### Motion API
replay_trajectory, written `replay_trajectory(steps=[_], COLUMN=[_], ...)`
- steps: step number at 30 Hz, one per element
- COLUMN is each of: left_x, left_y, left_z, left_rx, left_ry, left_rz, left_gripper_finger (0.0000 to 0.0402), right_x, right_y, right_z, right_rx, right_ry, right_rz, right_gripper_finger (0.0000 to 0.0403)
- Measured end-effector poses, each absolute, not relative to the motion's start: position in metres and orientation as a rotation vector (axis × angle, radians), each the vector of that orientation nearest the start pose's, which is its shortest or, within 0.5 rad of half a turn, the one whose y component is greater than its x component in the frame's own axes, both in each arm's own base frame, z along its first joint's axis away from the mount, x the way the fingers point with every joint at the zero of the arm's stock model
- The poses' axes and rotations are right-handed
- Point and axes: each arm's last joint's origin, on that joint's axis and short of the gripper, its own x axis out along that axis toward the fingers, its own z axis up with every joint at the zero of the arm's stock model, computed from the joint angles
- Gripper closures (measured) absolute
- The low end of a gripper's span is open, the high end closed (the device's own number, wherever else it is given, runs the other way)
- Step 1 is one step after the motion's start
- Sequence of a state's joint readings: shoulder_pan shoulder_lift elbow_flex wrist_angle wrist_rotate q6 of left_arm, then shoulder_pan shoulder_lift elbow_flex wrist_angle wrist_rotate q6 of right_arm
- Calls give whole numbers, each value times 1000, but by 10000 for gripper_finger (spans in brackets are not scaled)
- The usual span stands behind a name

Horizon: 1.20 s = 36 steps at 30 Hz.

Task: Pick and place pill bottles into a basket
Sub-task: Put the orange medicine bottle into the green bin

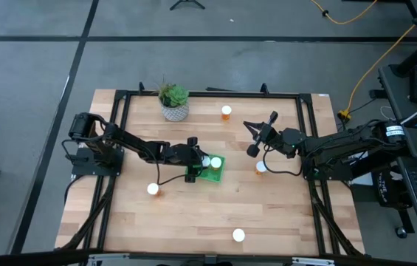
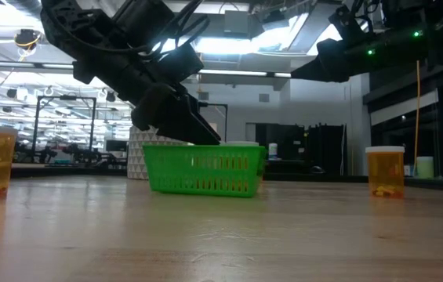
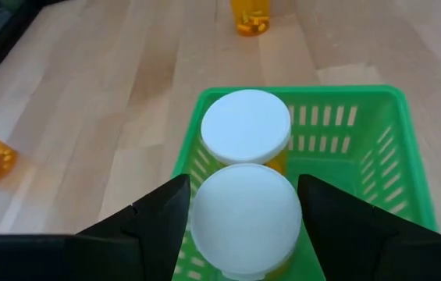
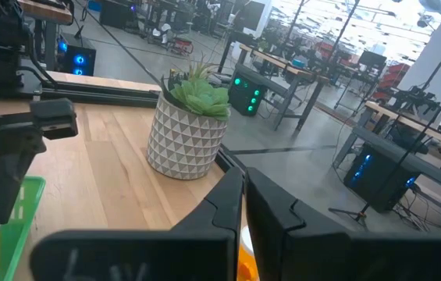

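Observation:
The green basket (image 1: 216, 176) sits mid-table and also shows in the low view (image 2: 205, 168). One orange pill bottle with a white cap (image 3: 245, 125) stands in it. My left gripper (image 3: 245, 222) is over the basket's far-left part, shut on a second bottle (image 3: 245, 215). Several more bottles stand on the table, at the far side (image 1: 226, 112), right of the basket (image 1: 261, 168), left of it (image 1: 152, 190) and near the front edge (image 1: 238, 236). My right gripper (image 1: 256, 135) is shut and empty, raised right of the basket, its fingers (image 4: 220, 207) pointing toward the plant. My left gripper pinches the bottle between its two fingers, at the sides of the white cap (image 3: 203, 226). The fingers come from above, slanting down. The bottle stands upright inside the basket's walls, beside the other bottle. Its base is hidden, so I cannot tell whether it rests on the basket's floor.
A potted plant in a white patterned pot (image 1: 173, 103) stands at the far left of the table and shows in the right wrist view (image 4: 187, 136). A dark frame (image 1: 119, 96) runs along the table's edges. Bare wood lies in front of the basket.

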<state>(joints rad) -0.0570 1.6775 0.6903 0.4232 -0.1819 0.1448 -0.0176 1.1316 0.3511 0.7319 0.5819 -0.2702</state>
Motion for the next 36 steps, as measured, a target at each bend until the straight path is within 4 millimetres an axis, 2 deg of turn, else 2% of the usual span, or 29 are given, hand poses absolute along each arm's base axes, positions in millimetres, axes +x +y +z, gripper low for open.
replay_trajectory(steps=[36], left_x=[316], left_y=[-10], left_z=[146], left_rx=[280], left_ry=[539], left_rz=[78], left_gripper_finger=[167], right_x=[216], right_y=[-19], right_z=[209], right_rx=[-271], right_ry=[121], right_rz=[-579], right_gripper_finger=[379])
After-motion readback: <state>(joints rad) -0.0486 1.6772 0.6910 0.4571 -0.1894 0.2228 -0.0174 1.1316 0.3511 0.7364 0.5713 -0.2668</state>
